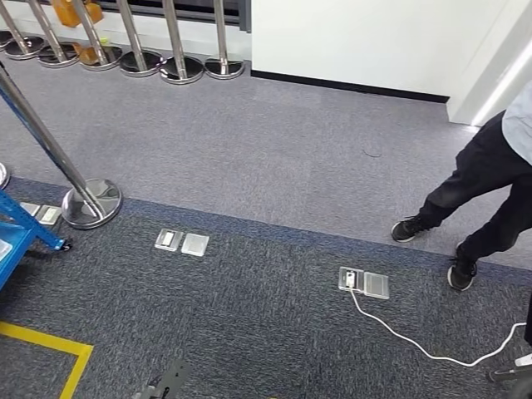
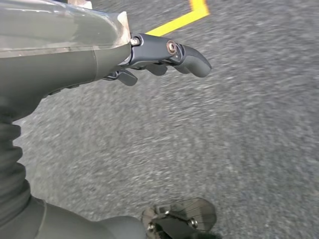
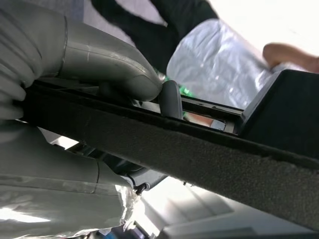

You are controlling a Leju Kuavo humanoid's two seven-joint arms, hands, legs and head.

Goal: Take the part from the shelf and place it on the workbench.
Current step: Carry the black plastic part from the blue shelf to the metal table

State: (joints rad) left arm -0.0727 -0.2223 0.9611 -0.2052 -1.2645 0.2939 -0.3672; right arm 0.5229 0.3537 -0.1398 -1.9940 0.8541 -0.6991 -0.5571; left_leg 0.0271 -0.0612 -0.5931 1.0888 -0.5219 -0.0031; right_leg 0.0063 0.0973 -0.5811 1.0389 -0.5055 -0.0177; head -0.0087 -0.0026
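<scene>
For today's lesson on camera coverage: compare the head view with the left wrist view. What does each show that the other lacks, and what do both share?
Head view alone: a stanchion base, floor sockets, a white cable, a person's legs and a blue cart frame. Left wrist view alone: the left hand, empty, fingers extended over the floor. Both: grey carpet and yellow floor tape.

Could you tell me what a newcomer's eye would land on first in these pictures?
Probably the right hand gripping a long black part in the right wrist view. Next, the person standing on the grey carpet at the right, near a white cable trailing from a floor socket.
</scene>
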